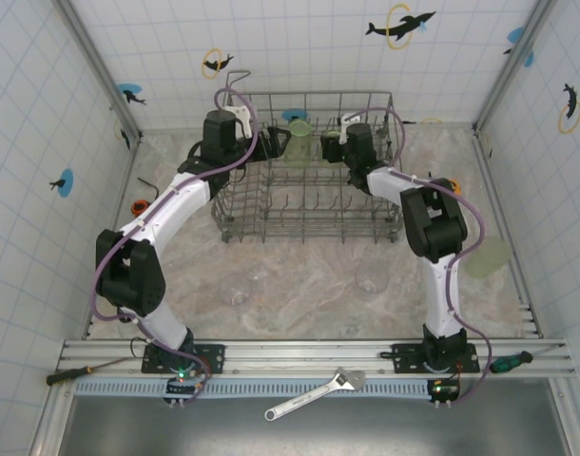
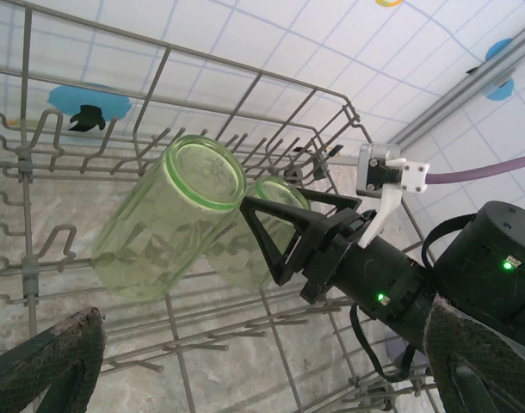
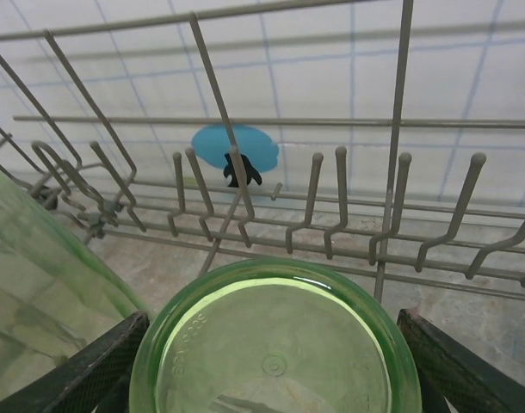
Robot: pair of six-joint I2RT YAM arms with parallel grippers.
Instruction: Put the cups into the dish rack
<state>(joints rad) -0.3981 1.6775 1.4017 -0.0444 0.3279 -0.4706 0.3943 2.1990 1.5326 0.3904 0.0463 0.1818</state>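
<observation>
- Tiled walls with fish stickers close in a marbled bench (image 1: 299, 271); the dish rack (image 1: 299, 226) stands at its far middle.
- Both my arms reach into the far half of the rack from either side.
- My right gripper (image 3: 273, 320) is pinching a green cup (image 2: 232, 258), one finger against each side, its base turned toward my wrist.
- That cup hangs tilted low inside the rack, just beside a second green cup (image 2: 172, 215) that leans among the tines. I cannot tell whether mine is seated yet.
- My left gripper (image 2: 262, 331) is spread wide and holds nothing, hovering near both green cups.
- Step in hand, as I judge it: setting this cup down next to its neighbour.
- Next move calls for easing it onto the tines, letting go, then lifting straight out so my fingers don't nudge the neighbour.
- In the way: upright tines, the wire walls, and my own left gripper close by.
- Left to load: two clear cups (image 1: 238, 290) on the bench near the rack's front, and a third green cup (image 1: 487, 256) at the right.
- A wrench (image 1: 314, 394) lies at the near edge, well apart.
</observation>
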